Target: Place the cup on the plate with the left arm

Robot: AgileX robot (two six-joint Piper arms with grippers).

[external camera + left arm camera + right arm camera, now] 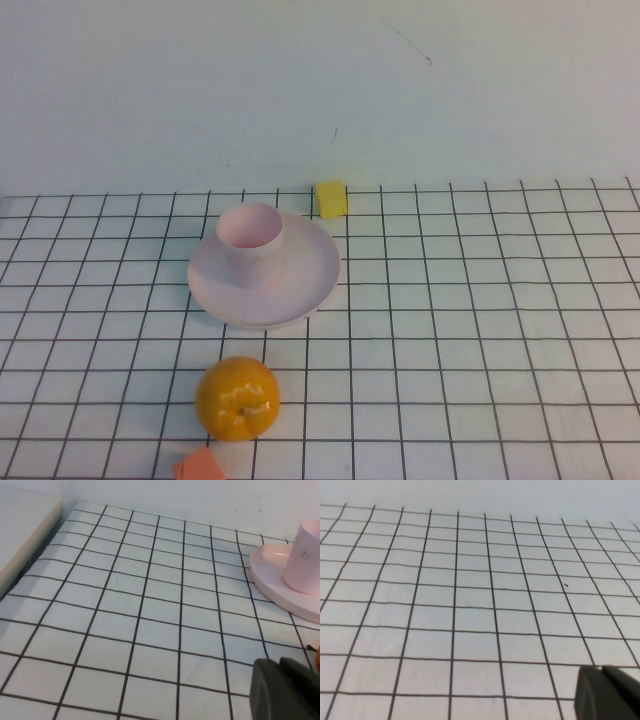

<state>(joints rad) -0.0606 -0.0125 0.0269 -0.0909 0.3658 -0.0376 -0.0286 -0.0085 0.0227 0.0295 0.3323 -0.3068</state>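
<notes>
The pale pink cup (250, 240) stands upright on the pale pink plate (305, 280), toward the plate's far left part. Both show in the left wrist view, the cup (304, 557) on the plate (270, 575). My left gripper (279, 664) is shut and empty, low over the gridded table, well apart from the plate. My right gripper (601, 670) is shut and empty over bare grid. Neither gripper shows in the high view.
An orange fruit (237, 397) lies in front of the plate. A yellow block (331, 198) sits behind the plate by the back wall. An orange-red piece (199, 466) lies at the front edge. A raised white ledge (20, 535) borders the table.
</notes>
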